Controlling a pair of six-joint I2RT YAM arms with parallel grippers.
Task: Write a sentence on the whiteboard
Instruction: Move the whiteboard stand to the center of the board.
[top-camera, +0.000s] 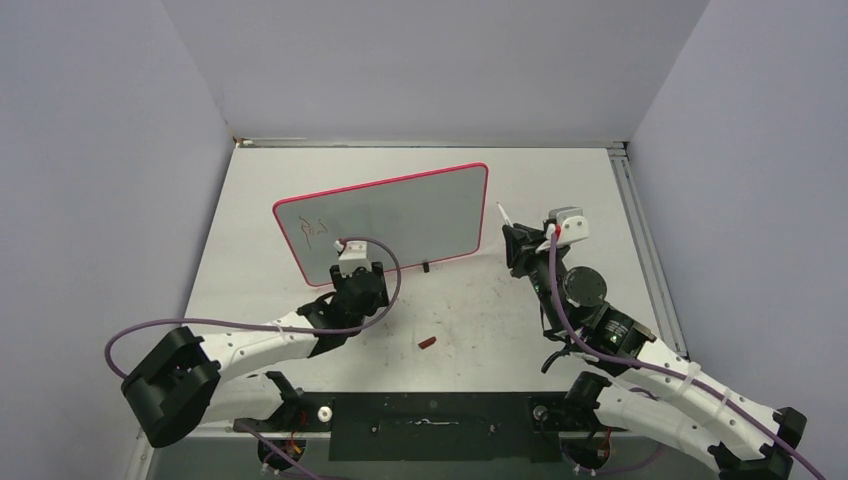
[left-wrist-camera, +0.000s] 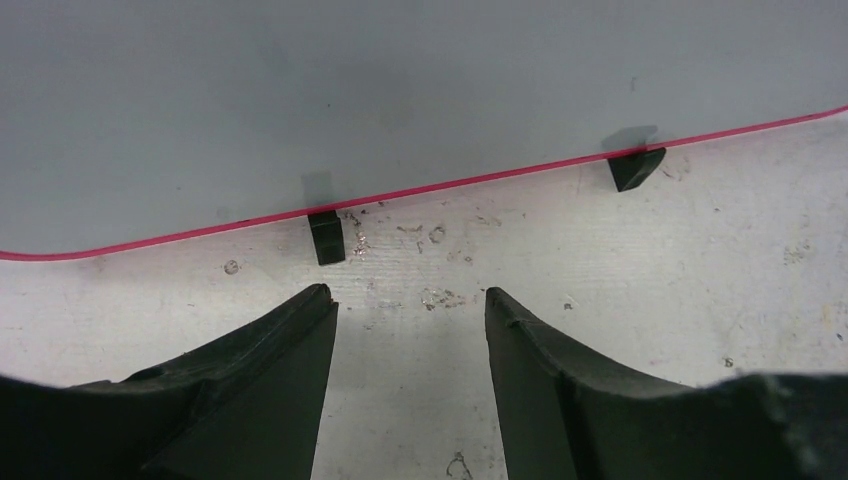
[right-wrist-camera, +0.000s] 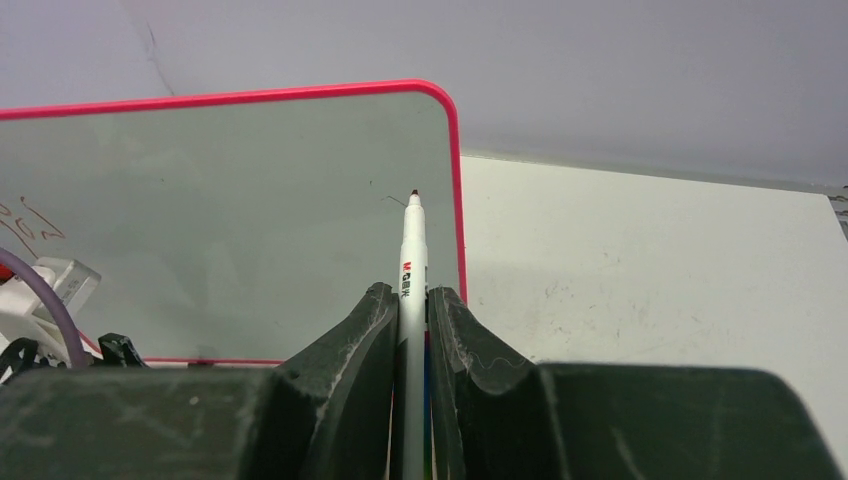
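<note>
The whiteboard (top-camera: 400, 212), pale grey with a pink-red rim, stands upright on small black feet (left-wrist-camera: 325, 237) at mid table. A short dark-red scrawl (top-camera: 315, 232) sits near its left end and also shows in the right wrist view (right-wrist-camera: 30, 225); I cannot read it. My right gripper (top-camera: 515, 245) is shut on a white marker (right-wrist-camera: 411, 255). The marker's dark tip (right-wrist-camera: 413, 192) points at the board's right end (right-wrist-camera: 300, 200), and in the top view it is just off the right rim. My left gripper (left-wrist-camera: 408, 300) is open and empty, low over the table in front of the board's bottom rim.
A small red marker cap (top-camera: 427, 343) lies on the scuffed white tabletop (top-camera: 470, 310) between the two arms. Grey walls close in the table at the back and sides. The left arm's wrist and purple cable (right-wrist-camera: 45, 300) show in front of the board's lower left.
</note>
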